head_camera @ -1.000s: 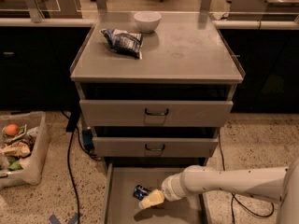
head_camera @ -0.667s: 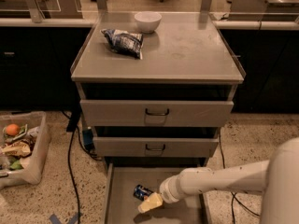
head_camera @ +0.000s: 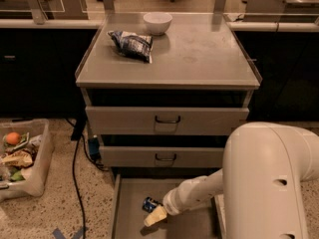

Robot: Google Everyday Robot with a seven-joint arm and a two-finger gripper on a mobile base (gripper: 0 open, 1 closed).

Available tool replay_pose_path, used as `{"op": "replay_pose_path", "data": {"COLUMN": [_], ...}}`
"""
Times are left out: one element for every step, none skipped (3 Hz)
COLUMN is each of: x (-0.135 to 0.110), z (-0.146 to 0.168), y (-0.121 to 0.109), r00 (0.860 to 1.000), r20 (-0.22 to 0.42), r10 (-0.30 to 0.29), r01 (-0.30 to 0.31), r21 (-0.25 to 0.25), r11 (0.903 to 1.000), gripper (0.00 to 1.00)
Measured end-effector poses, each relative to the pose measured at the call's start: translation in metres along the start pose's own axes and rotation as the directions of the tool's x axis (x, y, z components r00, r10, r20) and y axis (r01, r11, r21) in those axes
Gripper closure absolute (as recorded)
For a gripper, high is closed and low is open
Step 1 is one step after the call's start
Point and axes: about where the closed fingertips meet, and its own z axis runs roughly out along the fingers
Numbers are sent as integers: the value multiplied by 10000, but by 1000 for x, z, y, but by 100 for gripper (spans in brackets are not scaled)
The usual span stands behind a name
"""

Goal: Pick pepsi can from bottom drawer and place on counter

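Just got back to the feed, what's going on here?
The robot's arm reaches down into the open bottom drawer, with the end effector right by the pepsi can on the drawer floor. It does not have a grip. The can is not on the counter yet; a snack bag and white bowl sit there.

pepsi can (head_camera: 149, 203) in bottom drawer (head_camera: 130, 195), end effector (head_camera: 154, 216) just beside it, nearer, bowl (head_camera: 157, 22) behind bag (head_camera: 130, 44) on worktop (head_camera: 204, 56) far left
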Motion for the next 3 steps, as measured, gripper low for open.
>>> {"op": "replay_pose_path", "data": {"x": [0, 8, 34], "z": [0, 23, 83], "y": [0, 2, 11], "r00": [10000, 9993, 9834], "r20": [1, -40, -250], "r10": [1, 365, 1799], "r01": [-1, -365, -1808], "r21": [-4, 20, -389], "r11": [10000, 9993, 9828], "gripper": [0, 0, 0]}}
